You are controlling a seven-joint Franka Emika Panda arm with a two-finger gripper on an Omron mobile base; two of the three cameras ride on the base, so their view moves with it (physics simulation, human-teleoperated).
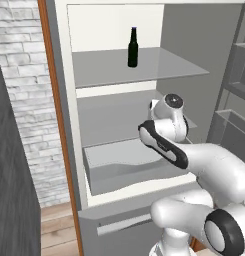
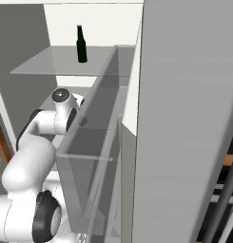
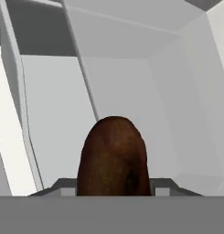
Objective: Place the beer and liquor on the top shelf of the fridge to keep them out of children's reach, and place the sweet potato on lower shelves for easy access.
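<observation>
So the gripper is clamped on the sweet potato, jaws partway closed around its upper end, and the potato's long axis runs straight out ahead of the fingers, pointing down toward the lower shelf. That's the thing the next move hangs on, as far as I can judge: the potato sticks out past the jaws downward, so whatever surface it goes down on gets met by the potato's far end first, not by the fingers. In the hand view there's the see-through lower shelf and the drawer under it beyond the potato, with nothing touching it that I can make out. From the base views the wrist is tucked into the middle of the fridge, below the top shelf and over the lower shelf near its right edge, with the grey drawer just underneath. I can't tell how high the potato hangs above that lower shelf. The beer already stands upright on the top shelf, towards its back, well above and left of the hand. Looks like the potato just needs lowering and letting go here.
</observation>
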